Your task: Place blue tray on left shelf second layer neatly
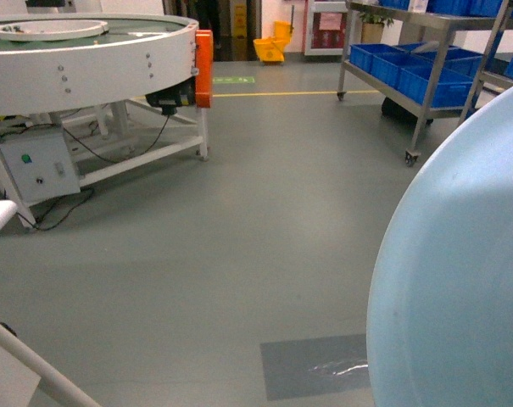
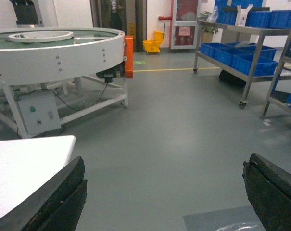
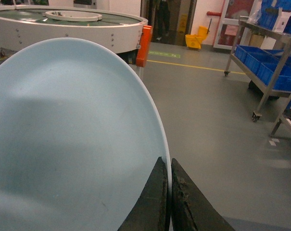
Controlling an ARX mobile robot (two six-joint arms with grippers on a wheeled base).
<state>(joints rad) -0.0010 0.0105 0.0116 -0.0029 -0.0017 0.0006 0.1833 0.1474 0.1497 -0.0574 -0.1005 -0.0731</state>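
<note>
I see the pale blue round plastic tray [image 1: 460, 280] near right, the steel rack [image 1: 426, 64] far right, the white round conveyor table [image 1: 86, 59] far left.
</note>
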